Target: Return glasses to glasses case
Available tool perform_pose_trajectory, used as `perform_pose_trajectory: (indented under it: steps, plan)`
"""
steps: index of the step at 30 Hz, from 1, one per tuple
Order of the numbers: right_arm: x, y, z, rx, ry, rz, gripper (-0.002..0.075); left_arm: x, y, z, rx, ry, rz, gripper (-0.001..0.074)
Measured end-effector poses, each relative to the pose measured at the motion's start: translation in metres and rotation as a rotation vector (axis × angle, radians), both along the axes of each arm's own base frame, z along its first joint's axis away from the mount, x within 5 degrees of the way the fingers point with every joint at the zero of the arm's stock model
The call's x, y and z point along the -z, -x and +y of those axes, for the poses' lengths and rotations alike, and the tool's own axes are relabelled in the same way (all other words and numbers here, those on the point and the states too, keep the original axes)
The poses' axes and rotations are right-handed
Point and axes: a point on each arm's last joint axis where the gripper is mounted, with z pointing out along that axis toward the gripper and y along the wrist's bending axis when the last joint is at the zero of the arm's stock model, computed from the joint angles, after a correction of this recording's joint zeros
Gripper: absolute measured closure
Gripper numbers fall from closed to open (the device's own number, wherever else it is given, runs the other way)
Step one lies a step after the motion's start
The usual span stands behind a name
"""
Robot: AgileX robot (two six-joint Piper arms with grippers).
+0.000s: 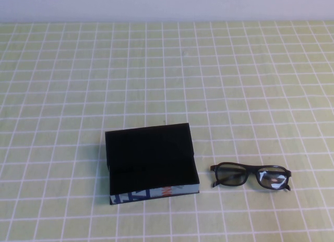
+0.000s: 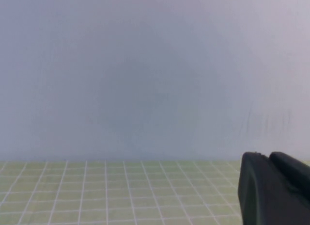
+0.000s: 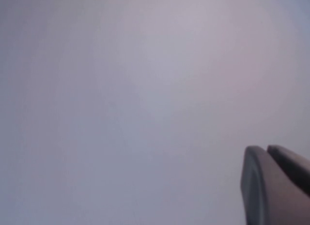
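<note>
The glasses case [image 1: 151, 164], matte black with a blue-and-white strip and a small orange mark along its near side, lies on the table a little left of centre in the high view. The glasses [image 1: 251, 176], black thick-framed with clear lenses, lie to its right, apart from it, lenses facing the near edge. Neither arm shows in the high view. My left gripper [image 2: 267, 156] appears shut and empty, raised, facing the wall. My right gripper [image 3: 265, 148] appears shut and empty, with only blank wall behind it.
A yellow-green cloth with a white grid [image 1: 167, 75] covers the table. A pale wall [image 1: 167, 4] runs along the far edge. The cloth also shows in the left wrist view [image 2: 106, 191].
</note>
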Motion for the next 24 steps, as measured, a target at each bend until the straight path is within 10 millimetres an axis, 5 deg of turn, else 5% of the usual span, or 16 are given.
perform_pose_trajectory:
  steps: [7, 13, 18, 24]
  plan:
    - [-0.019, 0.015, -0.001, -0.025, -0.041, -0.243, 0.0743, -0.017, 0.005, 0.001, 0.043, 0.175, -0.162, 0.0738]
    - [-0.073, 0.035, 0.009, -0.225, -0.079, -0.318, 0.0743, -0.044, 0.019, 0.004, 0.077, 0.256, -0.412, 0.0738]
    - [-0.119, 0.051, 0.012, -0.331, -0.139, -0.207, 0.0743, -0.095, 0.035, 0.007, 0.084, 0.262, -0.445, 0.0738]
    - [-0.149, 0.022, 0.011, -0.252, -0.126, 0.041, 0.0743, -0.138, 0.022, 0.004, 0.068, 0.226, -0.220, 0.0738]
